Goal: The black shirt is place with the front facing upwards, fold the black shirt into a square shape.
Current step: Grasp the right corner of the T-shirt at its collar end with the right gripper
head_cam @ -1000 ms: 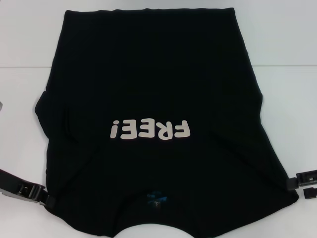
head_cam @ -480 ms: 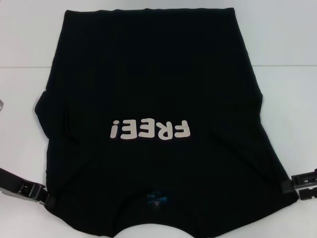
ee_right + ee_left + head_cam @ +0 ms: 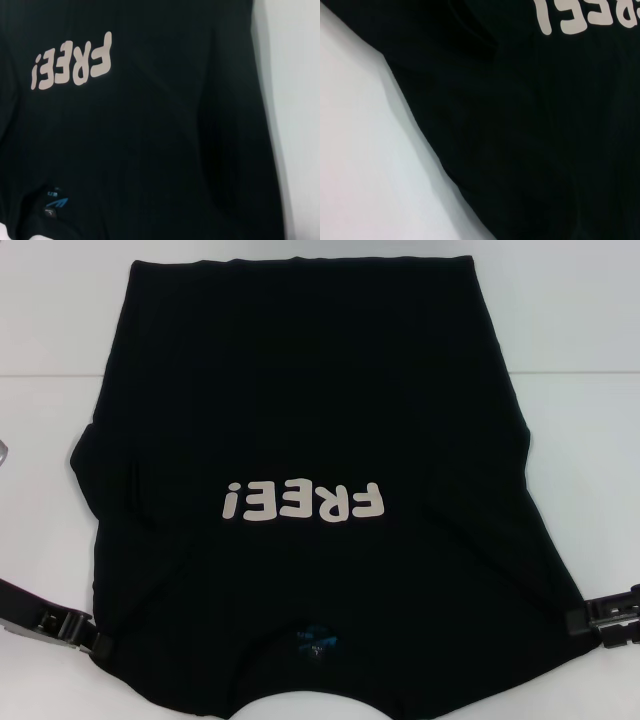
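On the white counter [image 3: 580,330] in the head view, the black shirt [image 3: 310,420] lies front up, its "FREE!" lettering [image 3: 302,502] reading upside down and its blue neck label [image 3: 318,640] at the collar on the robot's side; the sleeves appear already tucked in at the shirt's sides, leaving a tall panel, so the lengthwise folds into a square look not yet made. The left gripper [image 3: 92,642] sits at the shirt's near left corner and the right gripper [image 3: 588,622] at its near right corner, both touching the cloth's edge, though whether either is clamped on it I cannot tell. In the left wrist view, the shirt's edge runs diagonally against bare counter [image 3: 365,150], with part of the lettering [image 3: 585,17] visible. In the right wrist view, shirt fabric fills the picture, with lettering [image 3: 70,62] and neck label [image 3: 55,201].
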### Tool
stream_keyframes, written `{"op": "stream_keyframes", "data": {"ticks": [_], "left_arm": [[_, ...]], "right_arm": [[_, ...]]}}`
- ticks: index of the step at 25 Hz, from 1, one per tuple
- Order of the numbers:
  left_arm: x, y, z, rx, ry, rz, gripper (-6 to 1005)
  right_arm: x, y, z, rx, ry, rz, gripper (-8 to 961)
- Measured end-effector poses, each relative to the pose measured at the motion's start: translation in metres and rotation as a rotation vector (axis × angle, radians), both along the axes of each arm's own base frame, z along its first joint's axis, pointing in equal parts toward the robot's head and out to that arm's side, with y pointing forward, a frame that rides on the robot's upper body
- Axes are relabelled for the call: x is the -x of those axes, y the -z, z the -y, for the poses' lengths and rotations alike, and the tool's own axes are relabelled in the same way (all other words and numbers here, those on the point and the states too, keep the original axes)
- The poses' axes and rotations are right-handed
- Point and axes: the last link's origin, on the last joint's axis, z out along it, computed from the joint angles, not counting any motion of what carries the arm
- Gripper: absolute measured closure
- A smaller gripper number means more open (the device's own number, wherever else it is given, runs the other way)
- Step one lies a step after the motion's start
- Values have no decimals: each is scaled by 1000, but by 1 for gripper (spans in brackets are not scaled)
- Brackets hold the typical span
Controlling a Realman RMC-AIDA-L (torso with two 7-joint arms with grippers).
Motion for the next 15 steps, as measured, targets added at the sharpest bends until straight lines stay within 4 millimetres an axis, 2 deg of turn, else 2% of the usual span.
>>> {"op": "stream_keyframes", "data": {"ticks": [15], "left_arm": [[-1,1,0,5,1,1,963]], "right_arm": [[3,2,-1,-2,-13,-12,98]]}}
